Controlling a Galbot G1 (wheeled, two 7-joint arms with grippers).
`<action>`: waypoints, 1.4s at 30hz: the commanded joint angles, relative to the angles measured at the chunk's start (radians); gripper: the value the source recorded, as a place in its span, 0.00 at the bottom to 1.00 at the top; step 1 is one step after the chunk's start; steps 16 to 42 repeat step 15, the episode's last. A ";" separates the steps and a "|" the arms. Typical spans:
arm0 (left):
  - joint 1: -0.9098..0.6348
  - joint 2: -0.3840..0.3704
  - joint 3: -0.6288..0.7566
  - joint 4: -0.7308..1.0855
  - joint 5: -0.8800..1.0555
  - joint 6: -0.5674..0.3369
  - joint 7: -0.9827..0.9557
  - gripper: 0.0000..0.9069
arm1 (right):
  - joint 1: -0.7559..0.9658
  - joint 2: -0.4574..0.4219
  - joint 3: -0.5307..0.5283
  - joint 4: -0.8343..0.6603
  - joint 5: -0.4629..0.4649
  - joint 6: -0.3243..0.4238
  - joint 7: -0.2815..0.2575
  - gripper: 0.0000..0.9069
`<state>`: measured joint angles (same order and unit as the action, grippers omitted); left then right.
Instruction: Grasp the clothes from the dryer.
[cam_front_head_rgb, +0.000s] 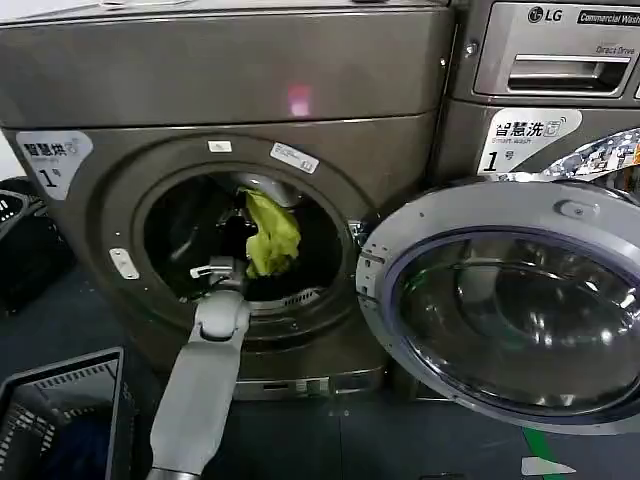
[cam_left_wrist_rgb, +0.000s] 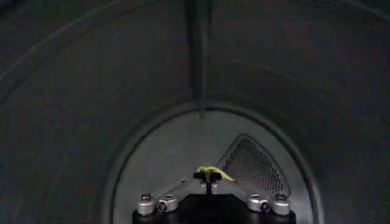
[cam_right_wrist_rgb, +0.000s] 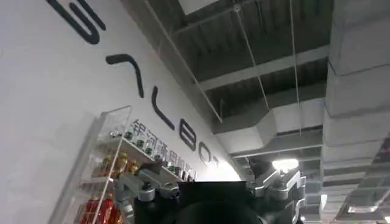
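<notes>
- Filling most of the head view, the dryer (cam_front_head_rgb: 230, 130) is seen front-on with its round porthole uncovered and its silver-rimmed glass door (cam_front_head_rgb: 510, 300) swung fully out to the robot's right.
- A second machine with an LG logo (cam_front_head_rgb: 545, 80) is seen behind the open door.
- A dark basket (cam_front_head_rgb: 60, 415) is seen on the floor at the robot's left.
- The left arm is reached up through the porthole, and the left gripper (cam_front_head_rgb: 232, 268) is placed inside the drum.
- The clothes (cam_front_head_rgb: 272, 235) are seen in the head view as a lime-green bunch hanging in the drum, long axis near vertical, upper end towards the porthole's top.
- In the left wrist view the drum's dark wall and perforated rear vent are shown, and the left gripper (cam_left_wrist_rgb: 208, 177) is closed tight on a thin yellow-green strip of the clothes (cam_left_wrist_rgb: 210, 170).
- The right gripper (cam_right_wrist_rgb: 210, 185) is raised towards a ceiling and a lettered wall, its fingers spread apart with nothing between them.
</notes>
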<state>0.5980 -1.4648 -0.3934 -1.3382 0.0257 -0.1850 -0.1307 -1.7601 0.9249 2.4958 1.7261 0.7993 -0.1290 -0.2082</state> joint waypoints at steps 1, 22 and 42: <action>0.005 0.000 -0.001 -0.013 0.004 0.002 -0.008 0.00 | -0.001 0.000 0.011 -0.002 -0.002 -0.008 -0.010 1.00; 0.004 0.005 -0.002 0.004 -0.010 0.072 0.034 0.00 | -0.006 0.001 0.021 -0.005 -0.005 -0.011 -0.014 1.00; 0.004 0.005 -0.002 0.004 -0.010 0.072 0.034 0.00 | -0.006 0.001 0.021 -0.005 -0.005 -0.011 -0.014 1.00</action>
